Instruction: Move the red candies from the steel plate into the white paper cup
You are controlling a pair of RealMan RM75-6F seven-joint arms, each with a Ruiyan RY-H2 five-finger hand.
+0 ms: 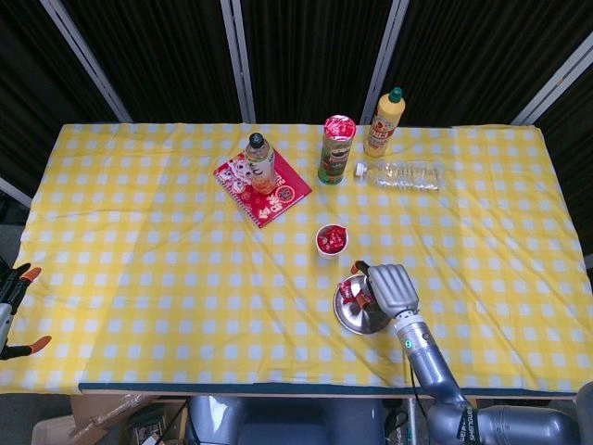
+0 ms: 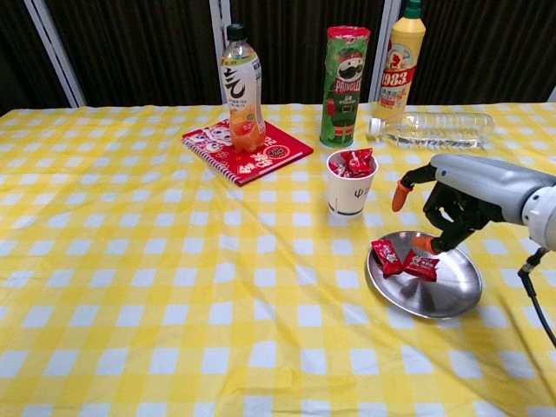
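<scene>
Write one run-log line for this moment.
right hand: empty, over plate | candies: two on plate, some in cup | left hand: empty

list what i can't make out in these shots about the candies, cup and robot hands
- Candy count in the cup: chest view shows only the top wrappers; the wall hides the rest, and the head view is too small.
- Candies on the plate: in the head view the right robot hand covers part of them.
- Left robot hand: not in the chest view, only partly in the head view.
- Right robot hand's contact with the candies: unclear.
</scene>
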